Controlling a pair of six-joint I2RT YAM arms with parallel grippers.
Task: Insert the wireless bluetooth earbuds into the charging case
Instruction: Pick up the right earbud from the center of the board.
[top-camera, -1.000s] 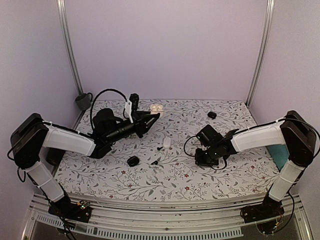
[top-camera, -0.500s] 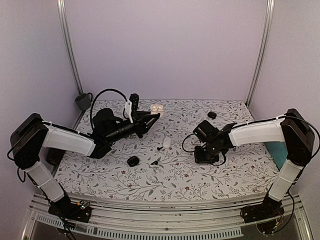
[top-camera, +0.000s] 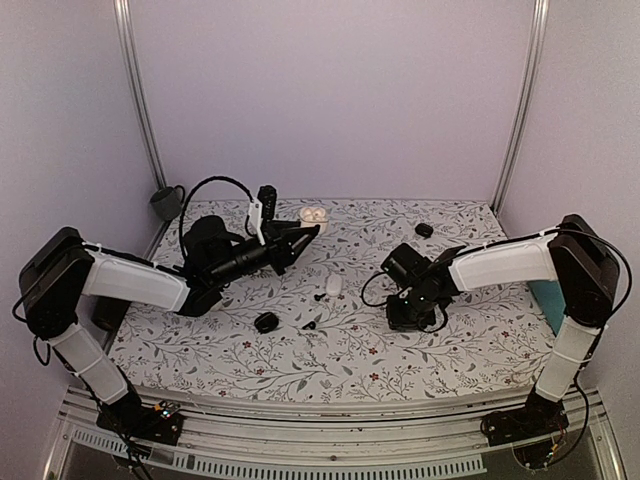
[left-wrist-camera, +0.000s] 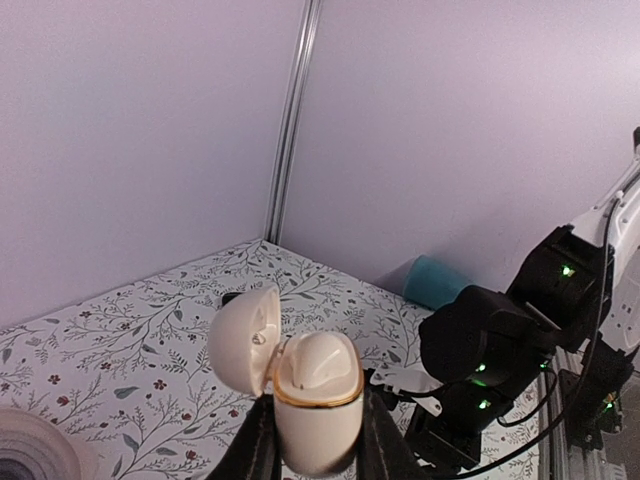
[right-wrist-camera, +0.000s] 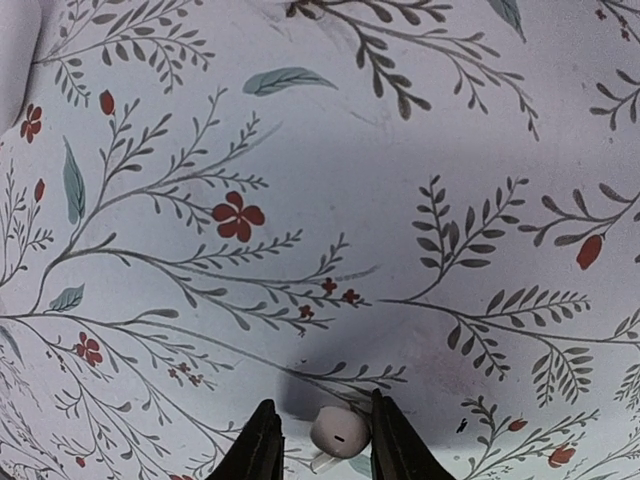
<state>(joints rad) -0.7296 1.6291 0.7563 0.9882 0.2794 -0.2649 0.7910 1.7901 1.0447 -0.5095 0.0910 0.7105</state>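
The cream charging case (left-wrist-camera: 315, 400) with a gold rim is held upright above the table, its lid flipped open to the left. My left gripper (left-wrist-camera: 318, 445) is shut on its body. In the top view the case (top-camera: 313, 214) shows at the left gripper's tip (top-camera: 306, 231). My right gripper (right-wrist-camera: 320, 405) points straight down at the table, open, with one white earbud (right-wrist-camera: 338, 432) lying between its fingers. The earbud is close to the right finger, with a gap to the left finger. A bigger white object (top-camera: 333, 285) lies on the cloth mid-table, left of the right gripper (top-camera: 400, 318).
Small black bits lie on the floral cloth (top-camera: 265, 322) (top-camera: 310, 324) (top-camera: 424, 230). A teal cup (top-camera: 551, 305) stands by the right arm's base side. A tape roll (left-wrist-camera: 30, 450) lies at the left, and a grey object (top-camera: 165, 202) sits at the back left corner.
My right arm's wrist has shifted a little to the left over the table. The left arm with the case has stayed still.
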